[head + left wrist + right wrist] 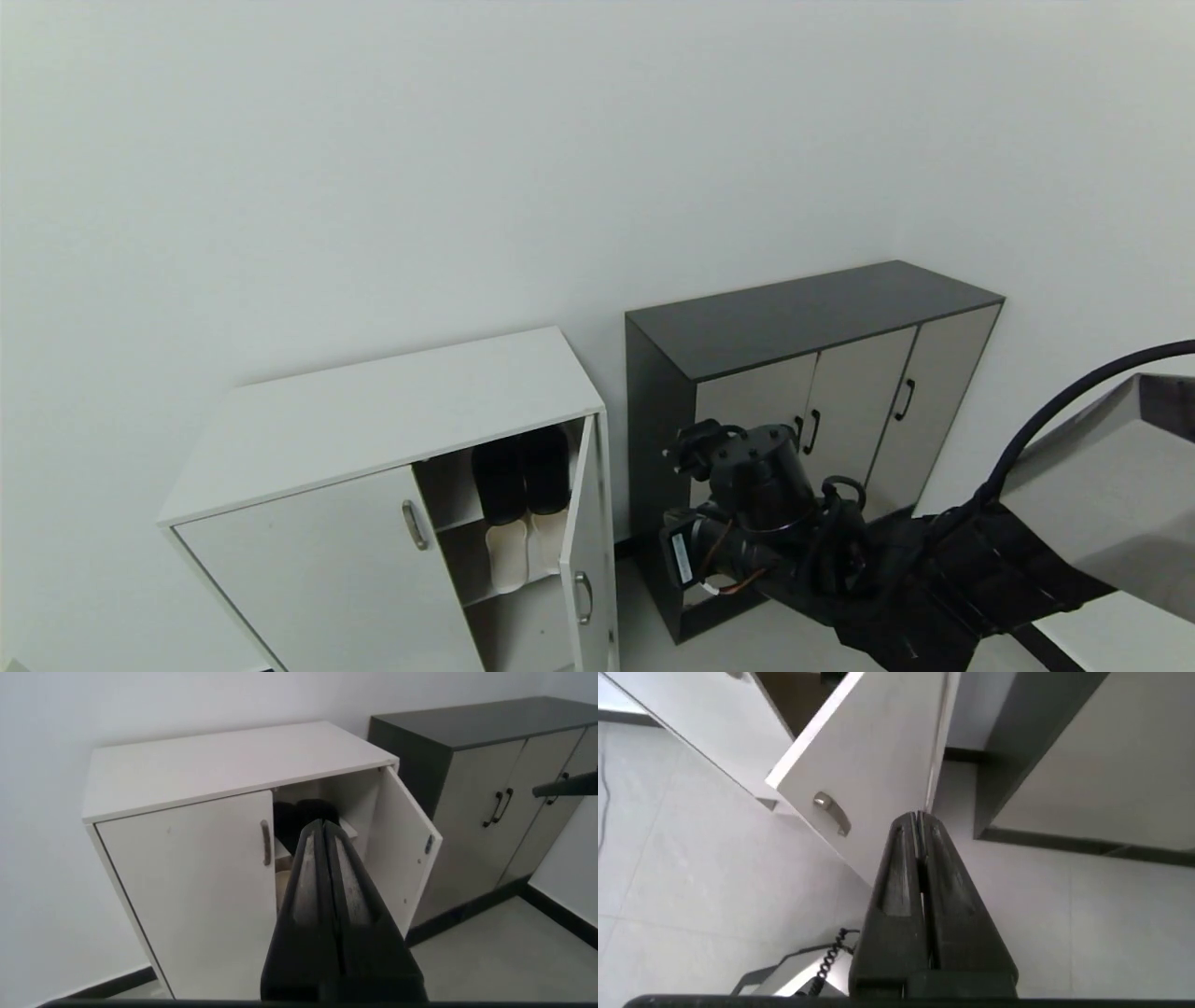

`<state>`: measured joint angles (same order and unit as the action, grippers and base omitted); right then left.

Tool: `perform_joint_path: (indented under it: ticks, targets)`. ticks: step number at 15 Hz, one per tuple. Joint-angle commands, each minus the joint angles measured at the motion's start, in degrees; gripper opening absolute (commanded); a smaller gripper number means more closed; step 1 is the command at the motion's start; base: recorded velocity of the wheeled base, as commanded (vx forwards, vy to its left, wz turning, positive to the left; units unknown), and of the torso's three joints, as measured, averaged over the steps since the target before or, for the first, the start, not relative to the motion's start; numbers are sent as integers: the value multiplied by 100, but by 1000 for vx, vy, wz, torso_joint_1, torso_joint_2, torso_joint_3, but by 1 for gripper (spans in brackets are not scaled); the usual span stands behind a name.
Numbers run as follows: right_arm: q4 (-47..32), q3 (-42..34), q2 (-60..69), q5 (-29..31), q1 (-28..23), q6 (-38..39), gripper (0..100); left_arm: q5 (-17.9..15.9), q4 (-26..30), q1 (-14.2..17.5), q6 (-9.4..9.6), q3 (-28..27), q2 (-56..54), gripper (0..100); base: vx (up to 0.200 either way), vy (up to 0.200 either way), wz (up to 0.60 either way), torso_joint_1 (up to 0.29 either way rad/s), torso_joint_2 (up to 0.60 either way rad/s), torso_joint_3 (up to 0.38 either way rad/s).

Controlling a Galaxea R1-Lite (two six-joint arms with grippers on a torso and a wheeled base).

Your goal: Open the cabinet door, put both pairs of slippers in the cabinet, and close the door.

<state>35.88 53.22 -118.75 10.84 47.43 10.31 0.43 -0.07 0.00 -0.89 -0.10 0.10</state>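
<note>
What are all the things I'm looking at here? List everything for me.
white cabinet: one, white, by the wall; left door shut
open door: one, white, the white cabinet's right door
black slippers: one pair, black, inside the white cabinet
white slippers: one pair, off-white, in front of the black pair
dark cabinet: one, dark grey, right of the white cabinet, doors shut
left gripper: one, black, fingers shut, facing the white cabinet
right gripper: one, black, fingers shut, by the open door

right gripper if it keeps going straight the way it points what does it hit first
Probably the open cabinet door: the shut right gripper points at its outer face, beside the handle. Depth is unclear from the wrist view.
</note>
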Motion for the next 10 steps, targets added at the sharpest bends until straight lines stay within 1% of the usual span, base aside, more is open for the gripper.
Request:
perform_joint_path:
  ticks: [1, 3, 8, 9, 10]
  targets:
    - [-2, -58, 45, -91, 38, -29, 0, 1, -1, 0, 1, 1, -1, 0, 0, 0, 600, -2, 2, 2]
    - [25, -154, 115, -258, 38, -56, 0, 1, -1, 0, -8, 1, -1, 0, 0, 0, 600, -2, 2, 7]
    - [33, -216, 124, -284, 29, -135, 0, 1, -1, 0, 1, 1, -1, 0, 0, 0, 600, 0, 1, 0]
    - [77, -260, 115, -389, 3, -179, 0, 1, -1, 0, -8, 1, -1, 0, 0, 0, 600, 7, 2, -2]
    - [86, -269, 115, -433, 3, -179, 0, 1, -1, 0, 1, 1, -1, 0, 0, 0, 0, 0, 0, 0]
